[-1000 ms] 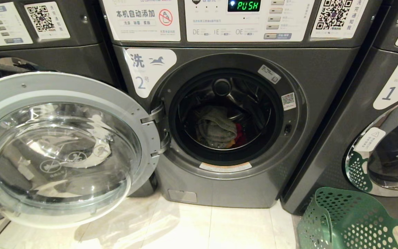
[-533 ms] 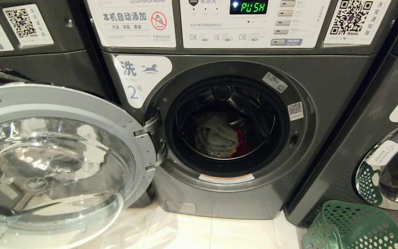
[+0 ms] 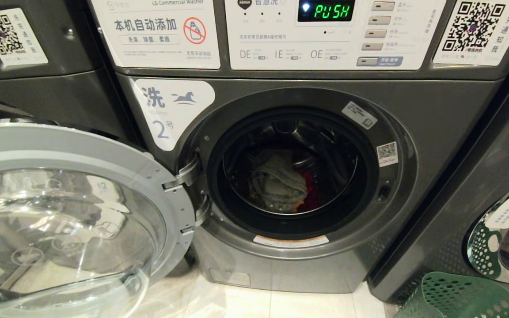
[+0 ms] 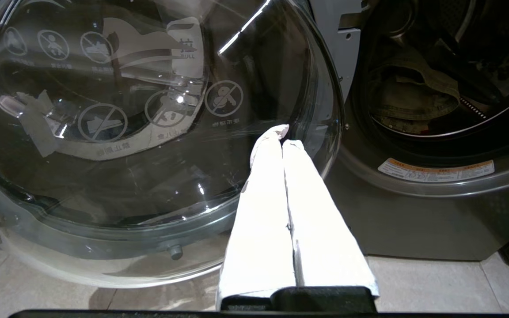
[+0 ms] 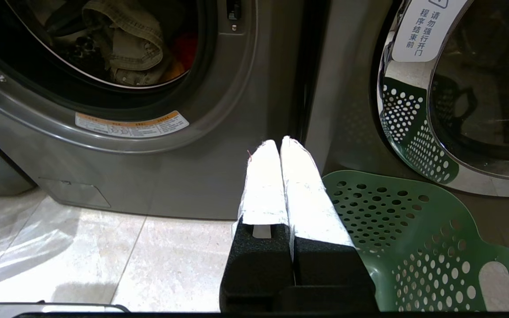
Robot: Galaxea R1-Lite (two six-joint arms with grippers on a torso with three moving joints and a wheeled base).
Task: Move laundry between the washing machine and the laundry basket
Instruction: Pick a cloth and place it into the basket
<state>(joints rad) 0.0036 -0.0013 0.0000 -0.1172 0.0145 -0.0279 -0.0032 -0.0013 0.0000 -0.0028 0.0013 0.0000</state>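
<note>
The washing machine [image 3: 431,115], dark grey with a white label 2, stands straight ahead with its round glass door [image 3: 60,221] swung wide open to the left. Inside the drum lies the laundry [image 3: 279,183]: a grey-beige garment on top, red and orange cloth peeking out beside it. The green laundry basket [image 3: 457,298] sits on the floor at the lower right, against the neighbouring machine. Neither arm shows in the head view. My left gripper [image 4: 283,134] is shut and empty, low in front of the open door. Shut and empty too, my right gripper [image 5: 279,143] hangs near the laundry basket [image 5: 413,229].
Matching grey machines flank the middle one on the left [image 3: 38,88] and right [image 3: 493,176]. The open door juts out over the pale tiled floor [image 3: 272,304] on the left. The display [image 3: 327,11] reads PUSH.
The whole head view has shifted: the machine front looms larger and lower in frame, and the basket has slid toward the lower right corner. The camera moved closer; the things stayed put.
</note>
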